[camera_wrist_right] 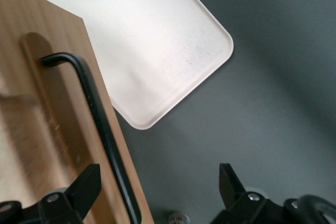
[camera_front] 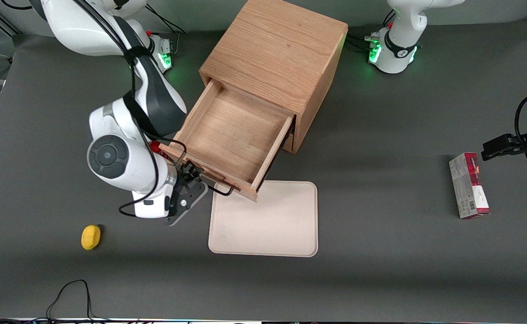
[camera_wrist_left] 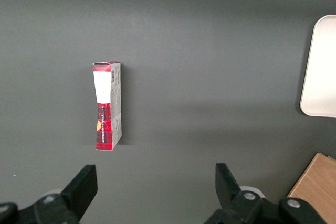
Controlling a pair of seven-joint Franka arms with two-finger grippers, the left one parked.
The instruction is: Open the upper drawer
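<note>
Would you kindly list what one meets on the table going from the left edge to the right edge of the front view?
Yellow object → gripper, open, at the handle of the pulled-out upper drawer → beige tray → red and grey carton.

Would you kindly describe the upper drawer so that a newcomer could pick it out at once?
Find the oak cabinet in the middle of the dark table. The upper drawer juts from its front, pulled out over an edge of the cream tray, with the open gripper at its black handle. Unlike the drawer below, it stands open, showing a bare wooden interior.
</note>
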